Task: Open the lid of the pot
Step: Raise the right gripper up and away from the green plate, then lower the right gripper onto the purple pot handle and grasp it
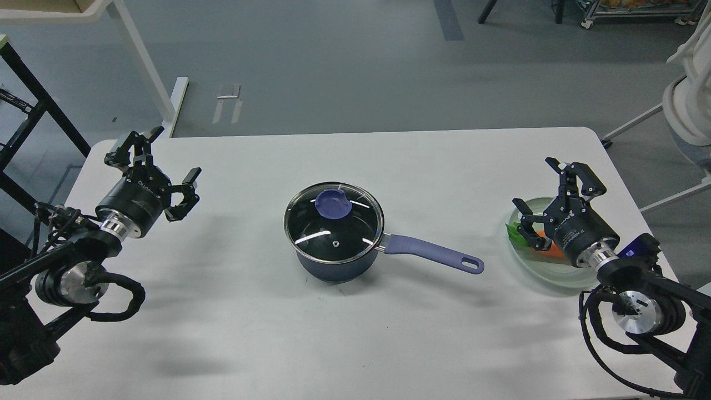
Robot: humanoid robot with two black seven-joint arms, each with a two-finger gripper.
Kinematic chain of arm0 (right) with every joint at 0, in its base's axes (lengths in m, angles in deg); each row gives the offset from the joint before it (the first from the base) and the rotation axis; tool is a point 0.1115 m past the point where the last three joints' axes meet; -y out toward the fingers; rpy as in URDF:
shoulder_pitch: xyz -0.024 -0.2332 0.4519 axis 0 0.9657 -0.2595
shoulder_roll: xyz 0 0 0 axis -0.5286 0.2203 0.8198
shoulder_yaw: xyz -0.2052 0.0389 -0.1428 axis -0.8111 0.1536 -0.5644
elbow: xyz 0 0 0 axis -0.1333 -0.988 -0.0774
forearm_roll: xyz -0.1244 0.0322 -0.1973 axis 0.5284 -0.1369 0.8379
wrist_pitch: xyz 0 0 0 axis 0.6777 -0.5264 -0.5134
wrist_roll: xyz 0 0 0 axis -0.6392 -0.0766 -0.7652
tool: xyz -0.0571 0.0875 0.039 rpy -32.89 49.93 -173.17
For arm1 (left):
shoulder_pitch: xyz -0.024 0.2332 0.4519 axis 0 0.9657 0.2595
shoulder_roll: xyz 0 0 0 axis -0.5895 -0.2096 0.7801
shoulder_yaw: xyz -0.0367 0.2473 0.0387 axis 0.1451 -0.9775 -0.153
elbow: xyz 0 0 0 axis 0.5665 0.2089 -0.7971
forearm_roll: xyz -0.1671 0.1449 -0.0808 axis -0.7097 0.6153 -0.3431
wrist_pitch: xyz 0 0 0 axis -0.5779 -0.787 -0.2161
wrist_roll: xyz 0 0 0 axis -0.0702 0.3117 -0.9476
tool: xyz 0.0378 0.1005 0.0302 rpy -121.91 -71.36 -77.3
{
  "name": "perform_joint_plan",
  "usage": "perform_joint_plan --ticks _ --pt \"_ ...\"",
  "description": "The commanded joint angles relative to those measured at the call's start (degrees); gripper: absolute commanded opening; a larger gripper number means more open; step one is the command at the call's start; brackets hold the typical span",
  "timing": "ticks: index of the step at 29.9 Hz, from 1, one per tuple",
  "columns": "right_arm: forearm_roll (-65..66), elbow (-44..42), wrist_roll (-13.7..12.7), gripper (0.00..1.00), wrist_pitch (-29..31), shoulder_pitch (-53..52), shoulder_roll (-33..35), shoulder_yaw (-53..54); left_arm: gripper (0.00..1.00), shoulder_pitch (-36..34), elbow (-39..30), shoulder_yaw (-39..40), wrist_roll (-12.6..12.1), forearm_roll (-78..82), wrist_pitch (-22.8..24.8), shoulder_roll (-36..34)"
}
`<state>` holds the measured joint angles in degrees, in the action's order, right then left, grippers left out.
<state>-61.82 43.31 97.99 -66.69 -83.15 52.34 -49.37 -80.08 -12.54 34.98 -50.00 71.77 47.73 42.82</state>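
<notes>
The pot (333, 265), a small dark navy saucepan, stands in the middle of the white table (250, 333). Its lavender-blue handle (433, 254) points right and toward me. The glass lid (333, 222) with a steel rim lies flat on the pot, its blue-purple knob (332, 203) toward the far side. My left gripper (158, 166) hovers open at the table's left, well clear of the pot. My right gripper (547, 194) hovers open at the right, above a plate, with nothing between its fingers.
A pale green oval plate (533, 269) lies under my right gripper with green and orange pieces (541, 253) on it. A black rack (22, 111) and white table leg (144, 66) stand beyond the far left edge. White chair legs (666, 116) stand at the far right.
</notes>
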Motion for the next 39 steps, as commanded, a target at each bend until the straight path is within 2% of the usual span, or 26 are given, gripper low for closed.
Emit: perform_joint_plan --ticks 1,10,15,18,23,26,28,32,35,39 --pt "0.0 0.1 0.0 0.99 0.1 -0.1 0.0 0.1 0.99 0.0 0.0 0.0 0.2 0.3 0.0 0.1" --pt "0.0 0.1 0.0 0.99 -0.9 -0.1 0.8 1.0 0.99 -0.2 0.7 -0.5 0.2 0.3 0.0 -0.7" --pt "0.9 0.8 0.0 0.99 -1.1 -2.2 5.0 0.4 0.99 -1.8 1.6 -1.1 0.2 0.4 0.4 -2.8" --pt "7.8 2.6 0.0 0.99 -1.0 -6.3 10.7 0.0 0.99 -3.7 2.7 -1.2 0.2 0.5 0.3 -3.4" --pt "26.9 9.4 0.0 0.99 -1.1 -14.9 18.6 -2.1 0.99 -3.9 2.8 -1.2 0.1 0.6 0.1 -3.4" --pt "37.0 14.0 0.0 0.99 -1.7 -23.2 21.8 -9.5 0.99 -4.0 2.7 -1.1 0.3 0.5 0.2 -3.1" --pt "45.5 16.8 0.0 0.99 -2.0 -30.4 23.1 -18.1 0.99 -3.9 2.2 -1.1 0.5 0.5 0.1 -3.1" --pt "61.0 18.4 0.0 1.0 -2.2 -44.5 22.8 -34.1 0.99 -3.9 1.6 -1.1 0.7 0.5 0.1 -3.4" --pt "69.6 18.4 0.0 0.99 -2.4 -53.7 19.0 -44.8 0.99 -4.0 1.6 -1.1 0.9 0.4 0.1 -3.5" --pt "74.1 17.8 0.0 0.99 -2.5 -61.1 11.1 -55.0 0.99 -4.0 1.1 -1.1 0.9 0.3 -0.2 -3.6"
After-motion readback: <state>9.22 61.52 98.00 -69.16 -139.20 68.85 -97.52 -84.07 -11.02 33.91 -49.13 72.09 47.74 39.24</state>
